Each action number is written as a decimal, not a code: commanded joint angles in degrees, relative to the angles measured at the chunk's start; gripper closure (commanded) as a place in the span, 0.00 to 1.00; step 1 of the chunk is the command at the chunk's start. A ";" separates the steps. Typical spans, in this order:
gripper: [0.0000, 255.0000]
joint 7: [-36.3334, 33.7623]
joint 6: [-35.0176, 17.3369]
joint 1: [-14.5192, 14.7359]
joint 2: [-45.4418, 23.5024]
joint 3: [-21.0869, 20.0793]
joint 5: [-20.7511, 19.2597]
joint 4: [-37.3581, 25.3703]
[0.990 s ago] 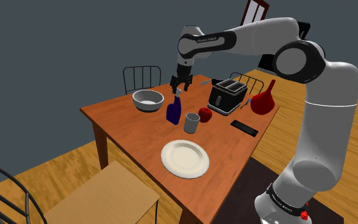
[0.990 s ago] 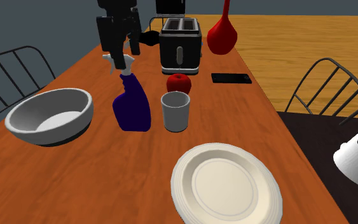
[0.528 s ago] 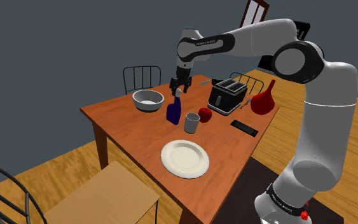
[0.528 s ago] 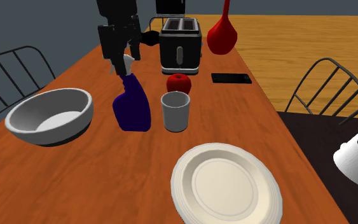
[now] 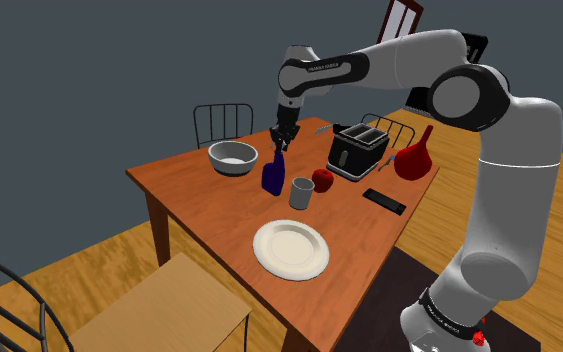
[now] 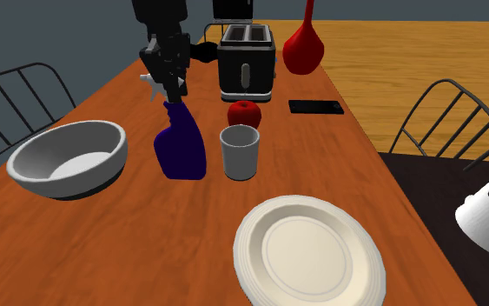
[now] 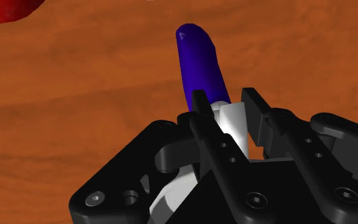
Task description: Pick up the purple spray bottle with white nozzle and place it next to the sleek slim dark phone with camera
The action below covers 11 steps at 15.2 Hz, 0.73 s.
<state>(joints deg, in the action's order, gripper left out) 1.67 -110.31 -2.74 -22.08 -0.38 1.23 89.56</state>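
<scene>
The black gripper [image 7: 225,102] has its two fingers [image 7: 203,118] pressed on the white nozzle [image 7: 231,124] of the purple spray bottle [image 7: 199,63]. The bottle's purple body sticks out past the fingertips, over the brown wooden table [image 7: 75,95]. A round red thing [image 7: 2,7] is well apart from the bottle.

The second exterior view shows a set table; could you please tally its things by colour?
Red: 2 (apple, vase)
Black: 3 (toaster, phone, thing left of the toaster)
Purple: 1 (bottle)
White or grey: 3 (bowl, cup, plate)
Total: 9
</scene>
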 commanded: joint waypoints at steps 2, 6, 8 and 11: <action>1.00 0.00 0.01 0.00 0.00 0.00 0.00 0.00; 1.00 -0.03 1.38 0.00 0.33 0.00 -0.01 -1.04; 1.00 -0.06 2.80 0.00 0.59 0.00 -0.01 -2.20; 1.00 -0.10 4.97 -0.01 0.91 0.00 -0.03 -4.05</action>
<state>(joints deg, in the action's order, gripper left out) 1.58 -106.15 -2.74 -21.13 -0.38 1.21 86.34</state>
